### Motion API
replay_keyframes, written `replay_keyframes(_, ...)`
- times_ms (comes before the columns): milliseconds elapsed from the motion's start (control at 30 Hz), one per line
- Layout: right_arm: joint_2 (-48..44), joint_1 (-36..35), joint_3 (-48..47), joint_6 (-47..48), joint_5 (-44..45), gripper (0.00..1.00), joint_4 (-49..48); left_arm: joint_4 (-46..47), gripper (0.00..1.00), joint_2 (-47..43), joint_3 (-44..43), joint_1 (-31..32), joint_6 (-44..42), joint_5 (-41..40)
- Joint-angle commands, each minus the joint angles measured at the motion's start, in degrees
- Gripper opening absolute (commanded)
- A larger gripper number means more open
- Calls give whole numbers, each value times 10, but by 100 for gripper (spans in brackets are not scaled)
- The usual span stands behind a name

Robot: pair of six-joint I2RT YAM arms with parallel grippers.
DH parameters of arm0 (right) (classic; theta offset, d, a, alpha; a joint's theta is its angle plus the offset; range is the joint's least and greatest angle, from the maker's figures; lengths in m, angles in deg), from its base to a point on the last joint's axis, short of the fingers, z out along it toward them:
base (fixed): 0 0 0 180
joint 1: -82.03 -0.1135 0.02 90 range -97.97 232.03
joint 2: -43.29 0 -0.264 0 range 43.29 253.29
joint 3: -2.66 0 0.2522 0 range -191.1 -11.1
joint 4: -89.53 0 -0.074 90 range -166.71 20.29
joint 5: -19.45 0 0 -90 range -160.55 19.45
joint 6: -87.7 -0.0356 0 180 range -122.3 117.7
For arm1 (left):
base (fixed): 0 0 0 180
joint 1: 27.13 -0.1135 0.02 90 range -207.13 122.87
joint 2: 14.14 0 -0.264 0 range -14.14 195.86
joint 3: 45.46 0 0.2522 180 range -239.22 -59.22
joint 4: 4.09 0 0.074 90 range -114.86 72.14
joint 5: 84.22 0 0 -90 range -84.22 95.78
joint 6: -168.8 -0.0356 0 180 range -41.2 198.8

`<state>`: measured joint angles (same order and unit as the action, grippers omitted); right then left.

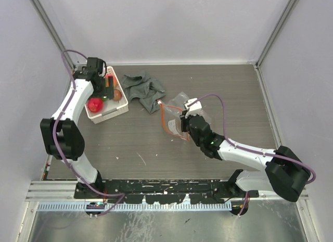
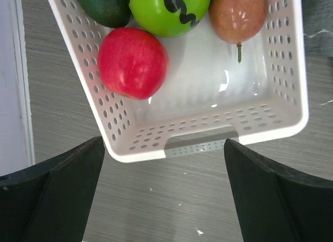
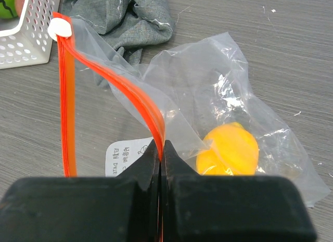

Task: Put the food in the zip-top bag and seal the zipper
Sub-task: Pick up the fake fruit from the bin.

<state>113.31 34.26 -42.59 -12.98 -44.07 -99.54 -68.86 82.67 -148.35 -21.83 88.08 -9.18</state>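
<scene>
Right gripper: your right gripper is working well to the right of the white basket and nearer the arm bases. Its jaws are pressing fully together, pinching the zipper.
Zipper: one band of the red-orange zipper is rising out of your closed jaws and the other is hanging free to the left. They are meeting at a white slider at the end pointing toward the basket, so the mouth is gaping between them.
Zip-top bag: the clear zip-top bag is lying crumpled on the table to the right of the basket, apart from it.
Food in bag: one orange-yellow piece is sitting inside the bag, on the side turned away from the basket.
Left gripper: your left gripper is hovering over the basket's end rim. Its jaws are standing wide open and holding nothing.
Food in basket: a red piece, a bright green piece, a brown piece and a dark green piece are crowding together inside the basket, at the end away from your fingers.
Cloth: a grey cloth is lying bunched just right of the basket, between it and the bag.
</scene>
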Motion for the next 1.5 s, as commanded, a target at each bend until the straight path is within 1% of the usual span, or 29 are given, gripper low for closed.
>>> replay_keyframes(0,1,1,-5,5,7,1,-39,-43,98,49,-63,-14,-69,19)
replay_keyframes(67,0,2,-4,5,6,1,-39,-56,98,81,-86,-27,-71,28)
replay_keyframes(267,-2,2,-3,8,9,0,-40,-58,98,144,-111,-54,-71,78)
replay_keyframes(533,2,2,-5,10,7,0,-40,-56,98,191,-129,-68,-72,81)
replay_keyframes(733,4,2,-6,10,5,1,-39,-46,98,208,-125,-71,-68,80)
replay_keyframes(833,8,2,-8,10,3,0,-37,-51,98,198,-140,-71,-67,91)
replay_keyframes(967,5,2,-8,10,2,1,-36,-14,98,167,-129,-71,-91,87)
replay_keyframes(1067,4,2,-7,11,3,1,-37,3,98,164,-119,-71,-111,88)
replay_keyframes(1167,5,2,-8,10,3,1,-36,9,98,179,-115,-73,-119,92)
replay_keyframes(1467,8,1,-9,12,2,0,-35,0,98,220,-125,-74,-101,111)
